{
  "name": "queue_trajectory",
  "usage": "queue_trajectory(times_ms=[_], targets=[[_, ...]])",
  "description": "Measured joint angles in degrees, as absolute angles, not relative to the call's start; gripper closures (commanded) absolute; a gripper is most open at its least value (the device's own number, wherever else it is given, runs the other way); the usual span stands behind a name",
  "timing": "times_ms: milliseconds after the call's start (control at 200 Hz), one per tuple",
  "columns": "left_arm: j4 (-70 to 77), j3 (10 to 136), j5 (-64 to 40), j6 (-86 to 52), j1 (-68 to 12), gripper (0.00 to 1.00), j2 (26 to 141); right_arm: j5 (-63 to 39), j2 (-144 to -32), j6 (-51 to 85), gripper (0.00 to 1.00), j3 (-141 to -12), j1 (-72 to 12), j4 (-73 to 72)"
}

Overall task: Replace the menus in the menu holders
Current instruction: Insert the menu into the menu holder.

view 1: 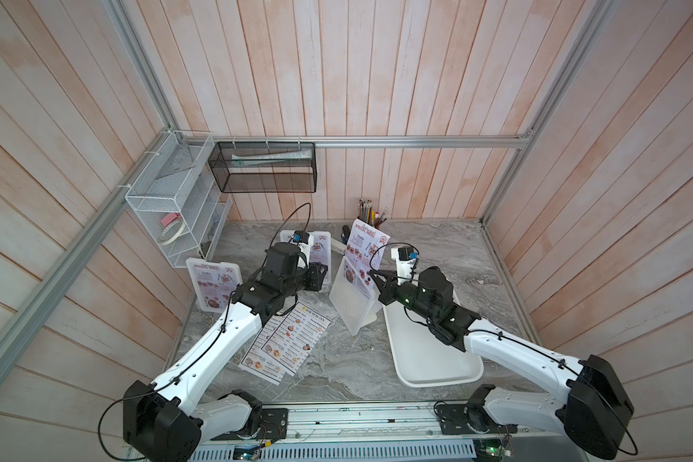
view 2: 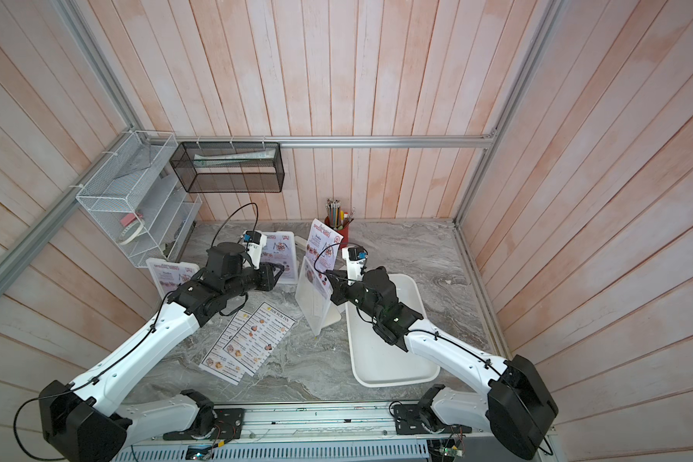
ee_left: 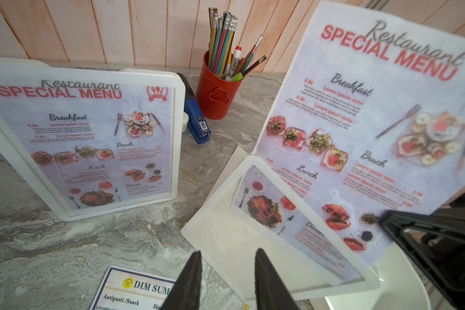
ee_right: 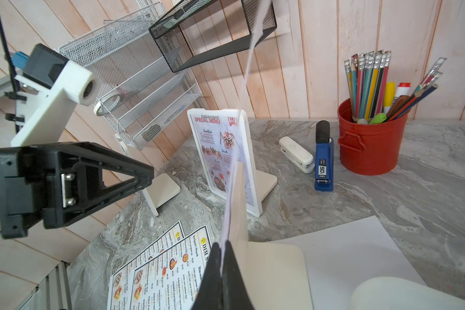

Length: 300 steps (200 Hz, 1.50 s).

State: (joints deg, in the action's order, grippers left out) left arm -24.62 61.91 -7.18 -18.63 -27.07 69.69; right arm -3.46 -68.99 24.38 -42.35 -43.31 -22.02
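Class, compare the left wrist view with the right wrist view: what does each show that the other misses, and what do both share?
Left wrist only: the printed front of the pinkish Special Menu paper sheet, half out of its white plastic menu holder. Right wrist only: that sheet edge-on, pinched in the shut right hand, plus the white wire mesh rack and the black mesh basket. Both: the red metal pencil tin, the blue stapler, the white Dim Sum Inn paper menus lying flat.
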Motion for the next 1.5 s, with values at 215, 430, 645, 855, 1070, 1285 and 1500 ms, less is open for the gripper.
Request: queue_trajectory(times_ms=[215,430,645,855,1070,1285,1500], targets=[[-24.6,61.9,-7.2,-18.6,-27.1,0.65,69.7,-1.5,-68.8,24.3,1.00,-40.8,-44.4,-24.8],[-24.6,61.9,-7.2,-18.6,-27.1,0.65,69.8,0.3,-67.9,23.9,0.97,-38.3,-46.0,-28.5],[-24.5,61.9,-7.2,-18.6,-27.1,0.65,70.0,1.7,-67.4,23.0,0.90,-37.3,-47.7,-29.1],[-24.4,61.9,-7.2,-18.5,-27.1,0.65,70.3,3.2,-65.2,22.8,0.85,-36.5,-47.7,-29.0],[-24.4,61.9,-7.2,-18.4,-27.1,0.65,71.2,3.4,-64.4,22.9,0.86,-36.2,-47.8,-28.6],[-24.4,61.9,-7.2,-18.4,-27.1,0.65,71.3,3.7,-64.3,23.4,0.91,-36.2,-48.3,-27.9],[-24.4,62.0,-7.2,-18.4,-27.1,0.65,71.3,5.0,-63.5,24.0,0.91,-35.4,-49.8,-26.8]])
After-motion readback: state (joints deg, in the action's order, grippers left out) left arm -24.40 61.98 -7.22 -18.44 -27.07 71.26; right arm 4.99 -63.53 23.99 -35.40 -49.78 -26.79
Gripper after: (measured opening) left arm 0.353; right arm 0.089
